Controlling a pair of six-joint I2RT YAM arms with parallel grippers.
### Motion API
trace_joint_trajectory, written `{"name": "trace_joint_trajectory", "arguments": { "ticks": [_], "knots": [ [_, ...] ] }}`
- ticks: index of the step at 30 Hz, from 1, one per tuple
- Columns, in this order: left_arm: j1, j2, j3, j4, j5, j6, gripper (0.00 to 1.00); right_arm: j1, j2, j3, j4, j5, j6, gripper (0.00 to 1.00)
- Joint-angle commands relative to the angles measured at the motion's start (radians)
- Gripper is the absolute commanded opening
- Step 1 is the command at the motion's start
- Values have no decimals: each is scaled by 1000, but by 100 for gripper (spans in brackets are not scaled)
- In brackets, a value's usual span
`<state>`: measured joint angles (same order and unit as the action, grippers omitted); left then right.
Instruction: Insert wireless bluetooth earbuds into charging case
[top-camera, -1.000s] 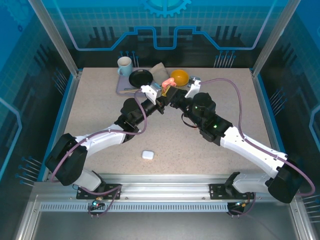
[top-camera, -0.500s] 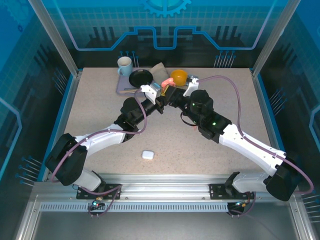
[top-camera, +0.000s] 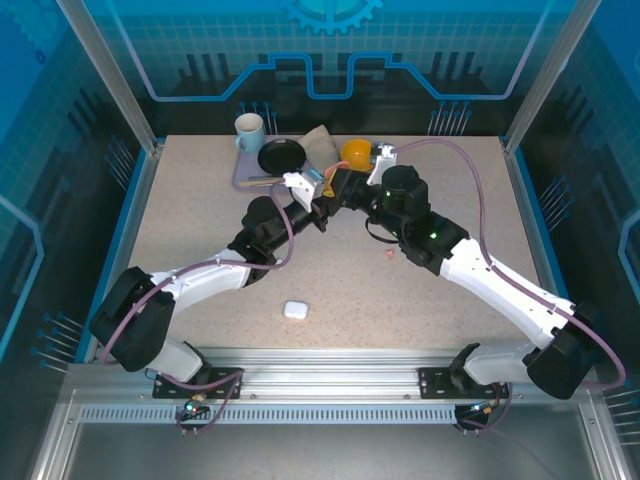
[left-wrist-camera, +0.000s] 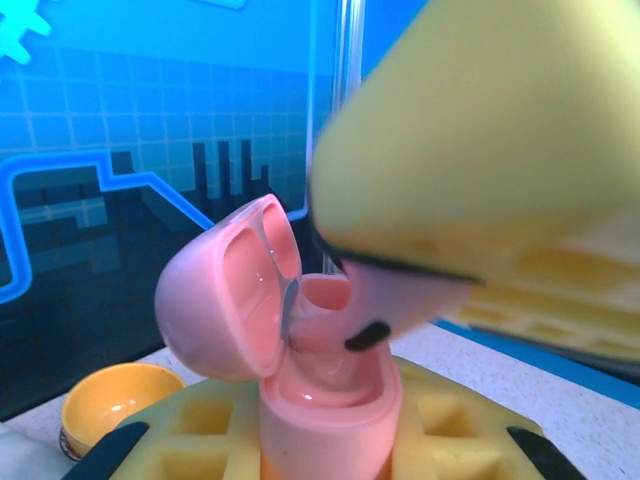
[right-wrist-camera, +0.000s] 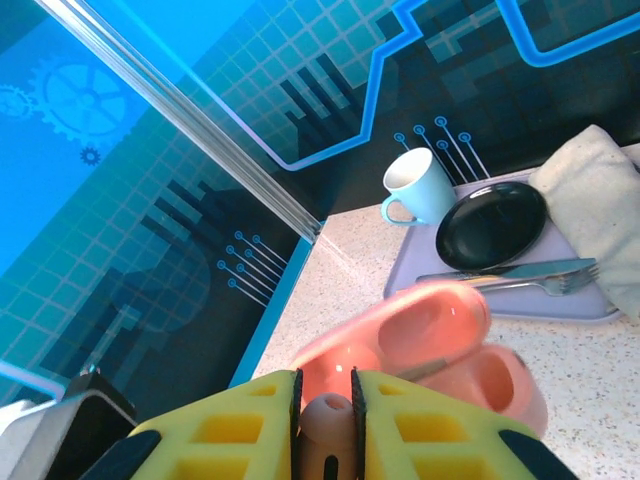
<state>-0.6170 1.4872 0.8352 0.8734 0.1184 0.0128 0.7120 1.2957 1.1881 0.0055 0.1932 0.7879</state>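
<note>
In the lower middle of the left wrist view we see the pink case (left-wrist-camera: 328, 395) standing upright. It is clamped between the yellow pads of the left hand (left-wrist-camera: 330, 450), and its lid is swung open toward the left. The case is glossy and rounded, and its hollow faces up. Whether anything already sits inside we cannot tell.

The right hand (right-wrist-camera: 327, 425) is closed narrow on a pink earbud (left-wrist-camera: 405, 300). The earbud is pale, smooth and dark-tipped, and its tip is at the mouth of the case.

A white case (top-camera: 294, 310) lies shut on the table (top-camera: 200, 220), lower centre in the top view. A tiny pink bit (top-camera: 388, 256) lies right of centre, too small for us to tell what it is.

At the upper right of the right wrist view, a lavender tray (right-wrist-camera: 420, 265) carries a mug (right-wrist-camera: 415, 192), a black plate (right-wrist-camera: 492, 225) and cutlery (right-wrist-camera: 510, 272).
</note>
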Motion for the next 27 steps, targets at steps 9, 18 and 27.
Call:
{"name": "trace_joint_trajectory", "arguments": {
  "ticks": [9, 18, 27],
  "knots": [
    [-15, -68, -30, 33, 86, -6, 0, -26, 18, -1, -52, -48, 1, 20],
    [-14, -56, -21, 36, 30, -23, 0, -23, -46, -77, -33, -20, 37, 20],
    [-15, -39, -10, 36, 25, -39, 0, -17, -57, -87, -44, -11, 43, 32]
  ]
}}
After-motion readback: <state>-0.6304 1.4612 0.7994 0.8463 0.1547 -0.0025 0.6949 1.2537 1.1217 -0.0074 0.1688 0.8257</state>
